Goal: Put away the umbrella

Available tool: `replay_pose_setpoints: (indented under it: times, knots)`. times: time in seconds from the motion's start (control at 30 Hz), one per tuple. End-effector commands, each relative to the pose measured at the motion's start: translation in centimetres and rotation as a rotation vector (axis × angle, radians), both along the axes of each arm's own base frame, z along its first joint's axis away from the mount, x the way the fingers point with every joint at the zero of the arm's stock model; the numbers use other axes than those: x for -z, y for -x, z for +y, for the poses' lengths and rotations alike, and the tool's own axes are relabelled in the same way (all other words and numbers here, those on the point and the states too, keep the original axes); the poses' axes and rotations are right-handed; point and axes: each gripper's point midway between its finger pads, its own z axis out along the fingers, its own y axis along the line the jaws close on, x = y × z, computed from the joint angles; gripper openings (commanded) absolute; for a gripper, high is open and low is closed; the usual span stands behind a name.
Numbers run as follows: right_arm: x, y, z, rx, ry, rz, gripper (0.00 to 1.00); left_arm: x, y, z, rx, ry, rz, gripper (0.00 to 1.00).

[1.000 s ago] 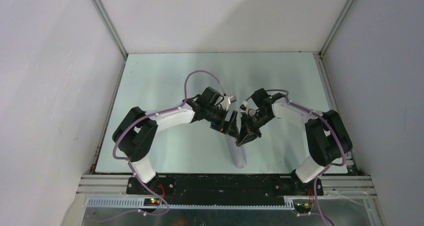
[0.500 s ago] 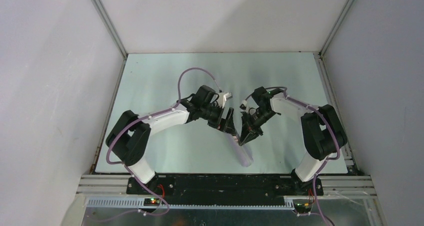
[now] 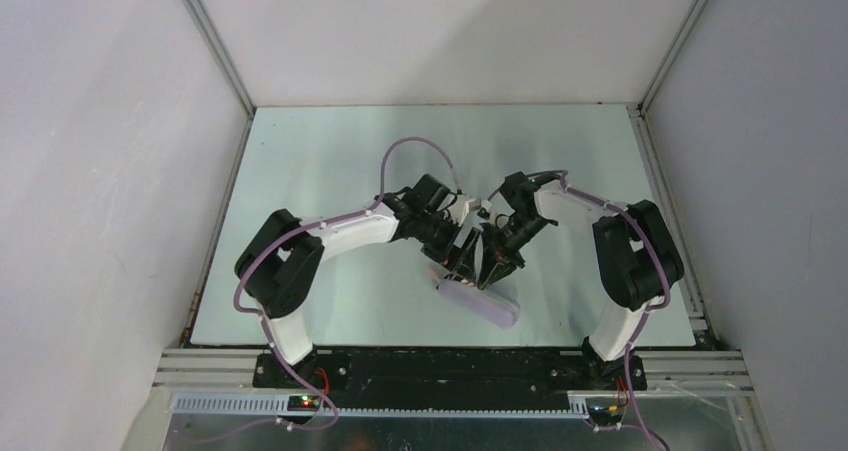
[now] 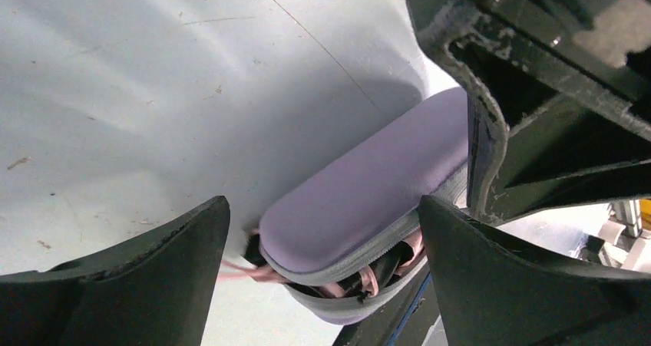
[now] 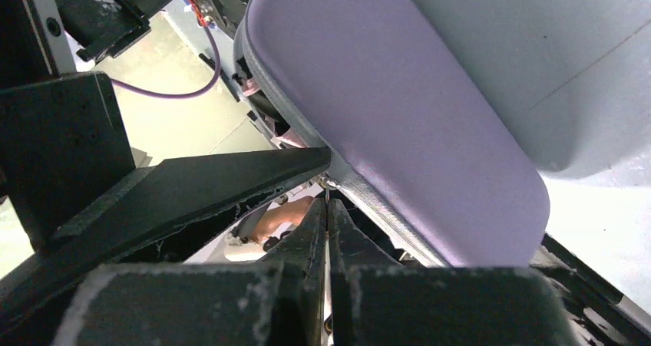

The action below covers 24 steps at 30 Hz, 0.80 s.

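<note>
A pale lilac hard case (image 3: 488, 305) hangs from my right gripper over the table near the front middle. Its grey zip is partly undone. In the left wrist view the case (image 4: 368, 185) gapes at its end, and the umbrella (image 4: 367, 280) shows inside as pink fabric and black folds, with a pink strap trailing out to the left. My left gripper (image 3: 462, 263) is open, its jaws either side of that open end (image 4: 322, 281). My right gripper (image 3: 494, 268) is shut on the zip pull (image 5: 328, 183) at the case's edge (image 5: 430, 123). Pink umbrella fabric (image 5: 285, 212) shows in the gap below.
The pale green table top (image 3: 330, 161) is walled by white panels on three sides. A metal rail (image 3: 450, 356) with the arm bases runs along the near edge, just in front of the case. The two arms meet over the case.
The case has swung from pointing toward the near edge to hanging across the table. Both grippers have barely moved. The right gripper has stayed shut.
</note>
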Motion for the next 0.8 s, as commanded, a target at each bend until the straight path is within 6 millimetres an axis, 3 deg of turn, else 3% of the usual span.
replay_pose_setpoints:
  times: [0.0,0.17,0.33,0.77]
  knots:
    - [-1.5,-0.7,0.4,-0.005,-0.025,0.004,0.0,0.2,0.7,0.2,0.037,-0.014,-0.03,0.97]
    - [-1.8,-0.8,0.1,-0.026,-0.002,0.006,0.0,-0.4,1.7,0.5,0.035,0.017,0.001,0.96]
    - [-2.0,-0.6,0.3,-0.044,0.008,-0.001,0.0,-2.2,2.1,0.7,0.011,0.101,0.03,0.95]
    - [-1.7,0.2,1.0,-0.085,0.04,-0.025,0.0,-3.7,2.8,2.0,0.01,0.082,0.004,0.96]
